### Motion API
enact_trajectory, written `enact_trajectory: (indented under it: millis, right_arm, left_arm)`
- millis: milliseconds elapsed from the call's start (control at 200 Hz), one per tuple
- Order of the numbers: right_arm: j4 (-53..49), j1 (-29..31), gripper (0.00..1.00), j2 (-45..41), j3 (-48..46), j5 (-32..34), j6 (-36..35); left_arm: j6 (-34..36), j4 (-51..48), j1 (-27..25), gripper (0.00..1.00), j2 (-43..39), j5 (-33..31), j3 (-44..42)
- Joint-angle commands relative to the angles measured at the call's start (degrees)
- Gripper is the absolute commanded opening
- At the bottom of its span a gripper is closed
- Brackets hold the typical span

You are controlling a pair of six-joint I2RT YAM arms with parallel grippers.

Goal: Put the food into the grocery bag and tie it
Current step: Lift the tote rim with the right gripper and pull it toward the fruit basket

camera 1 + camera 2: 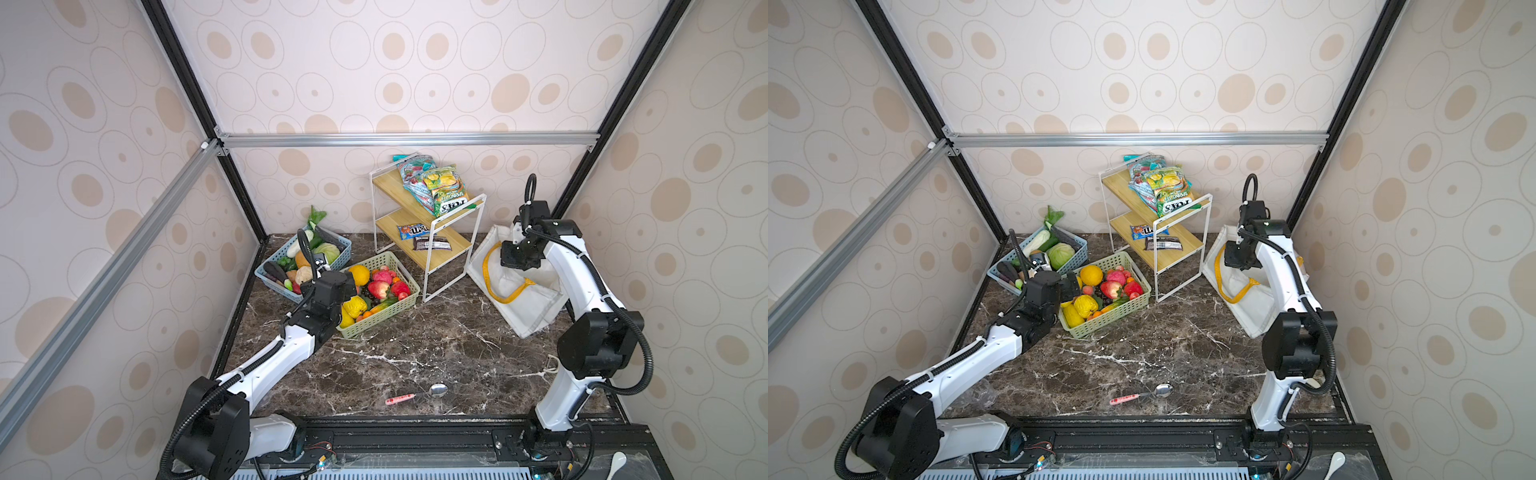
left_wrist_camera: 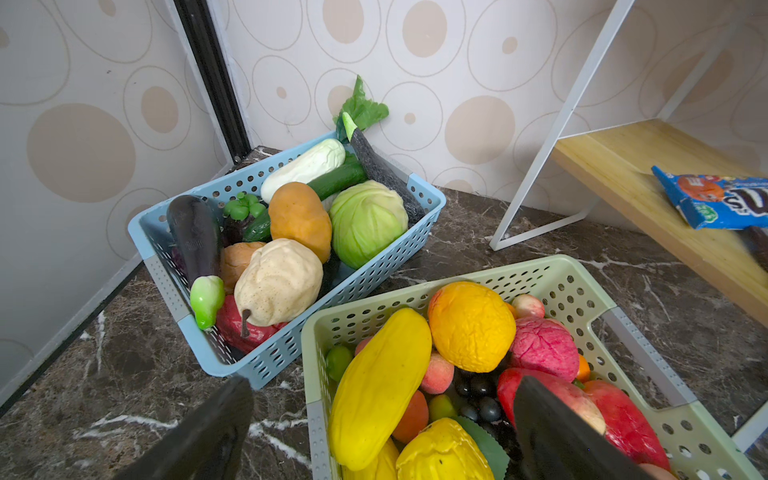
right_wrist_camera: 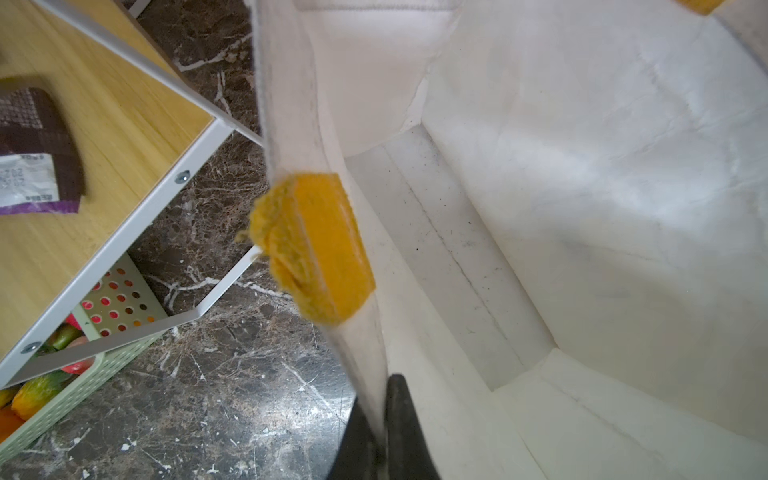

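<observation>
The food fills two slotted baskets at the back left: a blue basket (image 2: 432,208) with a light-green cabbage (image 2: 368,222) and an orange-brown oval piece (image 2: 299,216), and a green basket (image 2: 552,270) with a long yellow fruit (image 2: 378,386) and dark grapes (image 2: 478,399). My left gripper (image 2: 382,382) hangs open above the green basket's near corner, holding nothing. The white grocery bag (image 1: 528,307) with its yellow handle (image 1: 498,291) lies at the right. My right gripper (image 3: 380,395) is shut on the bag's rim, next to a yellow patch (image 3: 324,249). The bag's inside (image 3: 582,166) shows no food.
A white-framed wooden rack (image 1: 428,232) with snack packets stands at the back between the green basket and the bag. A pink-handled spoon (image 1: 419,395) lies near the front edge. Walls close in on both sides and behind.
</observation>
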Motion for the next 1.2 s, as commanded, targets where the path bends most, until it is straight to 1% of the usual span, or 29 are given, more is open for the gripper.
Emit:
enact_trajectory:
  millis: [0,95,155,340,445,555,625,730,905,1045,1195]
  right_arm:
    - [-1.87,0.81,0.02,-0.25,1.33,-2.30,2.89]
    - [-1.54,0.96,0.04,-0.25,1.50,-5.01,3.43]
    - [-1.25,0.92,0.07,-0.05,1.48,-7.25,3.28]
    - [-4.03,0.96,0.31,0.51,2.94,-8.37,1.20]
    - [-5.91,0.92,0.42,-1.09,3.42,-6.88,-0.06]
    - [-9.28,0.86,0.53,-3.32,3.65,-2.07,-2.02]
    - [-11.51,0.91,0.57,-4.65,2.69,-0.07,-4.31]
    - [-13.71,0.89,0.60,-6.57,0.35,4.22,-6.45]
    - [-13.12,0.91,0.65,-10.32,-5.79,7.82,-9.20]
    - [-12.12,1.04,0.65,-11.76,-9.62,8.41,-10.09]
    - [-9.04,1.29,0.60,-12.93,-12.95,9.83,-11.14]
  left_arm:
    - [-0.90,0.63,-0.47,0.98,-0.44,-1.50,-0.16]
    - [-0.90,0.63,-0.54,0.98,-0.53,-1.63,-0.31]
    - [-1.03,0.61,-0.55,0.98,-0.62,-1.48,-0.42]
    - [-1.64,0.72,-0.56,0.98,-0.62,-0.60,-0.45]
    - [-1.96,0.98,-0.56,0.98,-0.39,-0.01,-0.23]
    - [-2.57,1.05,-0.56,0.98,-0.09,1.06,0.34]
    - [-2.91,1.37,-0.62,0.98,-0.03,1.91,0.63]
    - [-2.93,1.81,-0.80,0.98,0.30,2.48,1.04]
    - [-2.01,1.52,-0.99,0.98,1.40,2.84,2.26]
    - [-1.52,1.78,-1.17,0.98,1.40,3.11,2.49]
    - [-1.25,1.78,-1.15,0.98,1.80,3.64,2.92]
